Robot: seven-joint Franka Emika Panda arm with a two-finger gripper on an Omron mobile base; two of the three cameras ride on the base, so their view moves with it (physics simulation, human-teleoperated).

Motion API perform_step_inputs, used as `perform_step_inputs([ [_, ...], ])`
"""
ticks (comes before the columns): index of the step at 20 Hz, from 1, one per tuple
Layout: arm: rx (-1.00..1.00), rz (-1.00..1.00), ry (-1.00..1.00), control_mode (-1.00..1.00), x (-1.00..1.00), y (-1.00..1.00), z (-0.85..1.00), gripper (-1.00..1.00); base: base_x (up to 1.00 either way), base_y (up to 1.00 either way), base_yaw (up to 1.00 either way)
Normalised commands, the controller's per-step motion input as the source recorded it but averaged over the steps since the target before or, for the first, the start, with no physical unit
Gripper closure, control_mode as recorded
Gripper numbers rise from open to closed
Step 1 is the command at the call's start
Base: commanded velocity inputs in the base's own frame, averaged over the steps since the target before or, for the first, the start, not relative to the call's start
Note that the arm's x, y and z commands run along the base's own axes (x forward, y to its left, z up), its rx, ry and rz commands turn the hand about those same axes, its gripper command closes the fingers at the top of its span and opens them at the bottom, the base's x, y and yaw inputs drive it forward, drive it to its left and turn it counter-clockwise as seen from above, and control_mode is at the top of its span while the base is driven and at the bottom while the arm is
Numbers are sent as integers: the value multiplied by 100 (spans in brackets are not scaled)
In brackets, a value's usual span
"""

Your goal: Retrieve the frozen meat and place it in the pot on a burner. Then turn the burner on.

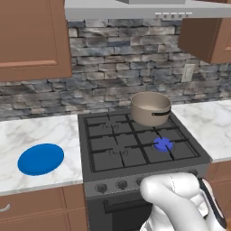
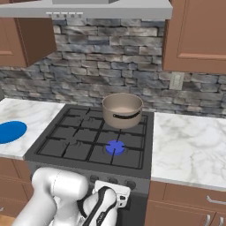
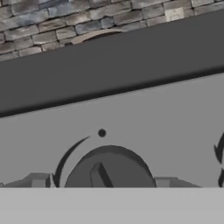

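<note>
Jaws [image 3: 103,183] stand open either side of a stove knob [image 3: 109,168], gripping nothing. Arm bent low at the stove's front edge. Pot [image 1: 151,108] sits on the rear right burner; front right burner [image 1: 163,144] glows blue.

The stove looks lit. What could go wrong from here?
The blue flame burns on the front right burner, but the pot sits on the back one, so it may never heat. The open gripper flanks a knob; turning it might work the wrong burner.

No legible text or labels anywhere.
</note>
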Motion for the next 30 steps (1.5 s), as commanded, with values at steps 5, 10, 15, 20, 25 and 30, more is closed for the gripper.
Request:
perform_step_inputs([
  [5,-62,25,-21,-100,-33,16,-41,100,0,0,0],
  [10,-78,22,-28,-100,-33,17,-71,100,0,0,0],
  [15,-90,17,-21,-100,-27,16,-84,100,0,0,0],
  [20,-96,16,-21,-100,-31,22,-71,100,0,0,0],
  [25,-100,19,-31,-100,-49,24,-53,100,0,0,0],
  [30,-96,21,-27,-100,-47,13,-65,100,0,0,0],
])
